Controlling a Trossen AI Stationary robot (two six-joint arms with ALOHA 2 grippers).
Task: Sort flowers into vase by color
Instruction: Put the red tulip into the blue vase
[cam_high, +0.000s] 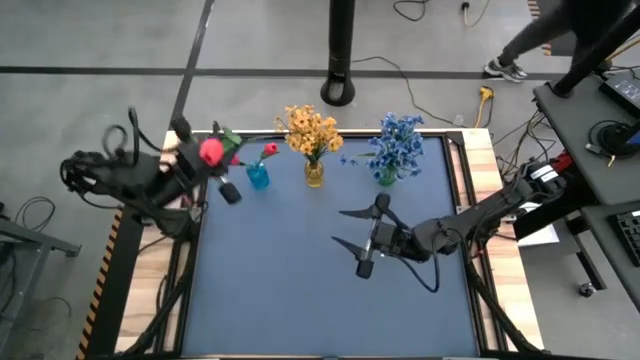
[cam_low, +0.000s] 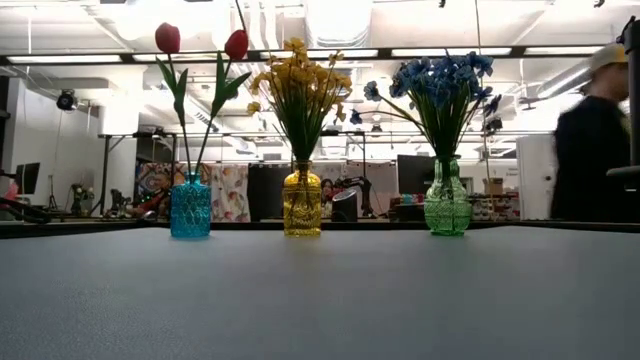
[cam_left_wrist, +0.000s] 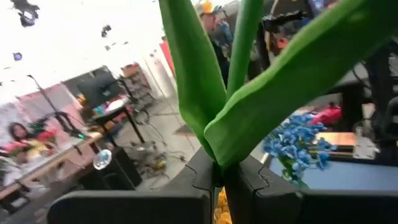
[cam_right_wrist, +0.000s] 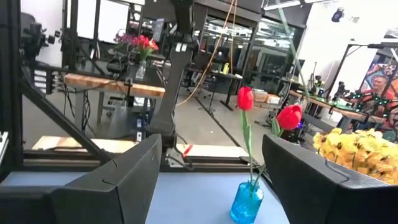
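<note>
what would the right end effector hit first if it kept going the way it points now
Probably the blue vase holding the red tulips: it sits between the open right end effector fingers, across bare table. Depth is unclear, so it could pass just beside it.

We look across a workshop lit by long ceiling light strips (cam_low: 90, 12), its grey concrete floor (cam_high: 90, 40) crossed by loose cables (cam_high: 420, 80), a black pole base (cam_high: 338, 92) standing behind the table, cluttered benches (cam_right_wrist: 106, 84) beyond, and a person (cam_low: 592, 140) passing at right.
</note>
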